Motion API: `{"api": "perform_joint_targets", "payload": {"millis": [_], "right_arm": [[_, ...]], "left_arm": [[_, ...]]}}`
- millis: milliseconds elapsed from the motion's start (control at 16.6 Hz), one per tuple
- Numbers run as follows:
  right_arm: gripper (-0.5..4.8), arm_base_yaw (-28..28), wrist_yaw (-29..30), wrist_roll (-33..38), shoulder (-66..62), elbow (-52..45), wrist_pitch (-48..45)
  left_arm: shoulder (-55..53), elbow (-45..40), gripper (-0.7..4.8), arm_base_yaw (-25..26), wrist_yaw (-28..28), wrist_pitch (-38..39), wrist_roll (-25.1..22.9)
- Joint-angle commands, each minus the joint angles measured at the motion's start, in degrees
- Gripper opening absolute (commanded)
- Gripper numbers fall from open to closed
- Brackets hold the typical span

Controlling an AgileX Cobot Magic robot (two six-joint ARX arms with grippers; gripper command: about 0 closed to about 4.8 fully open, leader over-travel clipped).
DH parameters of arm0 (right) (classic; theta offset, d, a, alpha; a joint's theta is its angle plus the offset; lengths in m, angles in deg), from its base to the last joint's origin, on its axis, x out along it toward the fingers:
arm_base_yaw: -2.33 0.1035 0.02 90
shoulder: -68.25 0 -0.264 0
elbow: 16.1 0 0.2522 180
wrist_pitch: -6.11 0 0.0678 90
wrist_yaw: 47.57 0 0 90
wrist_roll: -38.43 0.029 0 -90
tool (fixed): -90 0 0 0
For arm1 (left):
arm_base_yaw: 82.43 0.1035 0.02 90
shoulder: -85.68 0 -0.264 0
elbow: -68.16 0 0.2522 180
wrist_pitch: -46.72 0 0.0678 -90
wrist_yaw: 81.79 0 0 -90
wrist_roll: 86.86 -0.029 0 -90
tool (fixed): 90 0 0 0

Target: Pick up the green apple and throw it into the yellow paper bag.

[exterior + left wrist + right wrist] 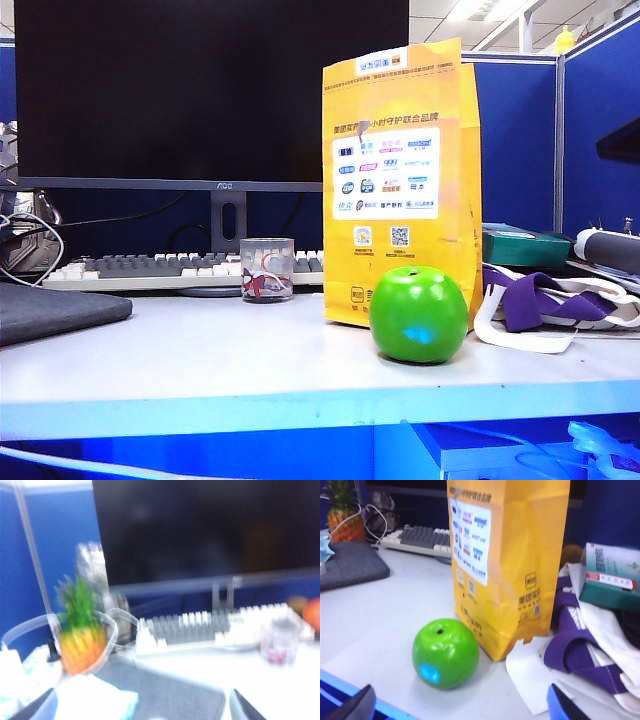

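Green apple point(419, 314) rests on the table point(200, 350), touching the yellow bag point(402, 180); left gripper point(145, 712) and right gripper point(465, 707) both gape wide, empty.

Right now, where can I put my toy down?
Bare table between the grey pad, glass cup and green apple. Crowded right of the yellow bag: purple cloth, box. Left tool and right tool hover open at the near side.

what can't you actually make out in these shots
- Inside of the yellow paper bag: hidden by its own walls in every view.
- Left wrist view: motion-blurred, print on the cup unreadable.
- left gripper, right gripper: only open fingertips show, cut by the frame edge; only the right one's tip in exterior view.
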Motion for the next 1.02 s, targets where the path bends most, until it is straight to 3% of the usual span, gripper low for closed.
{"api": "perform_joint_targets", "payload": {"millis": [60, 421, 1021], "right_arm": [[4.58, 0.0, 0.3, 0.2, 0.0, -0.5, -0.7], [4.58, -3.5, 0.3, 0.2, 0.0, -0.5, -0.6], [4.58, -3.5, 0.0, 0.2, 0.0, -0.5, -0.6]], "left_arm": [[0.1, -4.4, 4.58, -0.1, -0.2, -4.0, 0.0], [0.1, -11.9, 4.58, -5.0, -0.2, -3.5, 0.0], [0.1, -11.9, 4.58, -4.8, -0.1, -3.3, 0.0]]}}
